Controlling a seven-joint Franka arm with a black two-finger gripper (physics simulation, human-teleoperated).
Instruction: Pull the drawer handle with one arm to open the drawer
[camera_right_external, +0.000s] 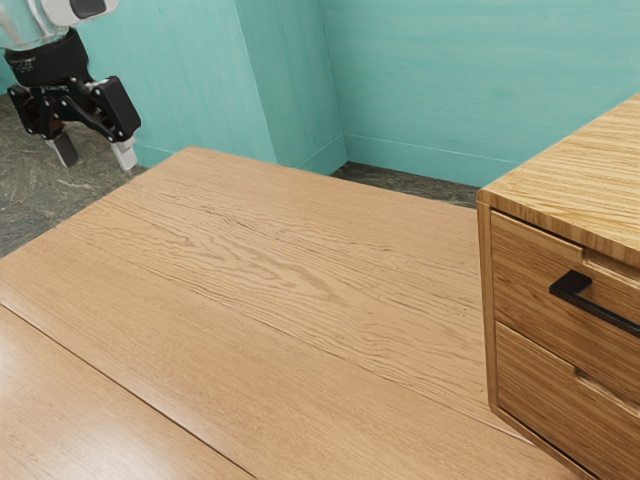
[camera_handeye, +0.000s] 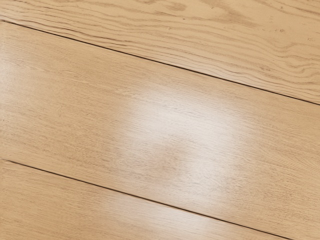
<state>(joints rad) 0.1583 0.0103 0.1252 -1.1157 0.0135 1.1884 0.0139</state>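
A wooden cabinet (camera_right_external: 585, 190) stands at the exterior view's right edge, with two drawer fronts facing the table. The upper drawer (camera_right_external: 540, 275) carries a black bar handle (camera_right_external: 590, 298) and sits flush with the cabinet face. The lower drawer (camera_right_external: 550, 400) sits under it. My black gripper (camera_right_external: 94, 152) hangs at the upper left of the exterior view, high above the table's far corner and far from the handle. Its two fingers stand apart with nothing between them. Below my hand, the wrist view looks down on bare wooden table boards (camera_handeye: 160, 140).
The wide wooden table (camera_right_external: 260, 300) spans the space between my gripper and the cabinet. Teal walls (camera_right_external: 450, 70) close the back, with a strip of dark floor (camera_right_external: 30, 200) beyond the table's far edge.
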